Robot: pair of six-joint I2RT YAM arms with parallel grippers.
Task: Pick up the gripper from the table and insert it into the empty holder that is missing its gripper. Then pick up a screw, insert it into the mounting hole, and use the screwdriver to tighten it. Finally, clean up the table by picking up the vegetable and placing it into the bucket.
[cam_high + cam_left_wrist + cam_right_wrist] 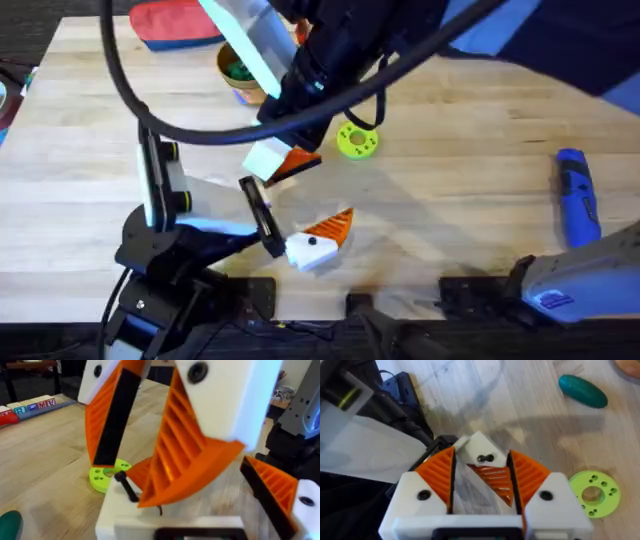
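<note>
Now my right tool is pinching the holder with its gripper on my left tool, low over the tabletop; I cannot tell how wide my left tool is standing. Screwdriver is lying far right.

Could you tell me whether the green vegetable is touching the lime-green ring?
Apart: the right wrist view shows bare wood between the vegetable and the ring.

Bright, even light falls on the table, with soft arm shadows; the raised right arm shows dark and blurred.
</note>
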